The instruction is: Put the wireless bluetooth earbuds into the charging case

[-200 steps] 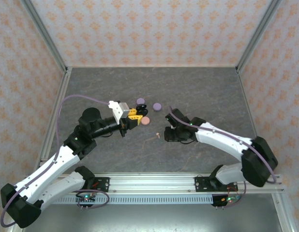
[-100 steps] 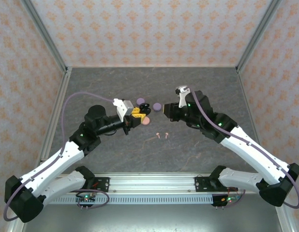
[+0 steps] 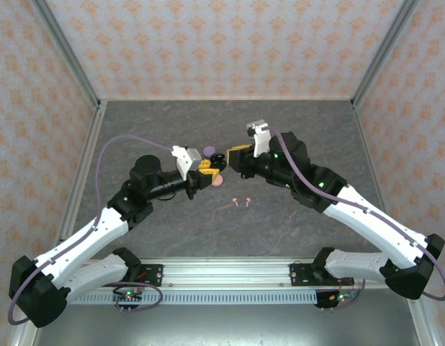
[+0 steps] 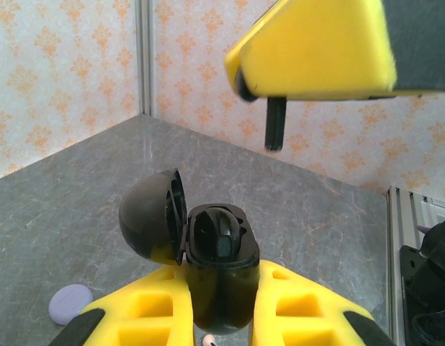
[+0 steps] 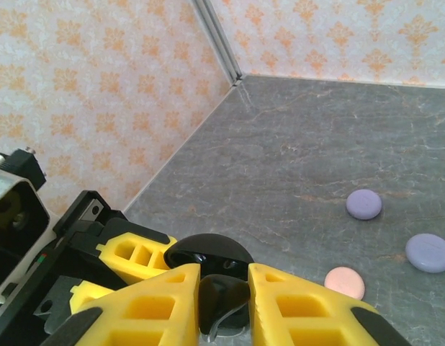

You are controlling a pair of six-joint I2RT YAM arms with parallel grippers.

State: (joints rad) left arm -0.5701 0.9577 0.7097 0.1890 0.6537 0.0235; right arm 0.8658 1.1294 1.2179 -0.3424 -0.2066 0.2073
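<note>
The left end effector (image 4: 221, 292) clamps the open black case (image 4: 217, 241), the right end effector (image 5: 224, 280) pinching a black earbud (image 4: 276, 126) just above.

Too small from above for shape: two pink buds (image 3: 237, 201). Half under the left gripper (image 3: 212, 167): lilac disc (image 3: 208, 151), pink disc (image 3: 218, 182). Cut by the left wrist view's top edge: right gripper (image 4: 276, 86), black bud (image 4: 275, 124) head buried in it. Mostly behind its fingers (image 5: 294, 303) in the right wrist view: case (image 5: 208, 252)

Inspection recorded two lilac discs (image 5: 364, 204), one pink disc (image 5: 344, 281), two pink earbuds (image 3: 236, 201), two black earbuds (image 4: 275, 124) and one black charging case (image 4: 219, 267). Two robot arms (image 3: 100, 227) were present.
</note>
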